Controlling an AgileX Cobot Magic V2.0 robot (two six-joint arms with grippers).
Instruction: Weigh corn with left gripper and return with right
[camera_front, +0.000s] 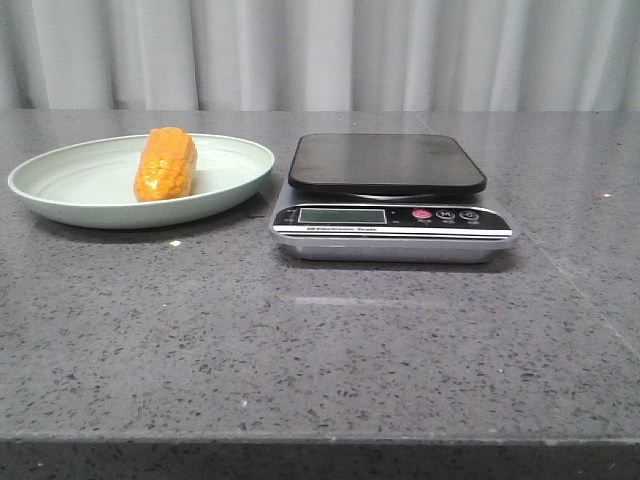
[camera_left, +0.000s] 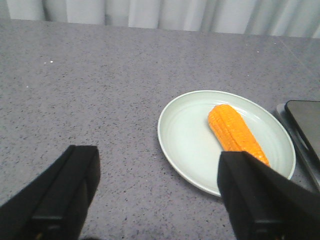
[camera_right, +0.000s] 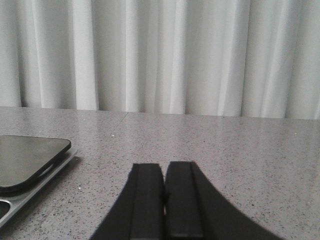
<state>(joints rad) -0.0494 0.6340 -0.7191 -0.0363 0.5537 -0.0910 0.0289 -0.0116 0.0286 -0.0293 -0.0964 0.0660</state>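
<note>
The orange-yellow corn lies on the pale green plate at the table's left; it also shows in the left wrist view on the plate. The scale with its black platform stands right of the plate, platform bare. My left gripper is open and empty, above the table short of the plate, its one finger overlapping the corn's near end in view. My right gripper is shut and empty, to the right of the scale. Neither gripper shows in the front view.
Grey speckled stone table with white curtains behind. The scale's display and buttons face the front edge.
</note>
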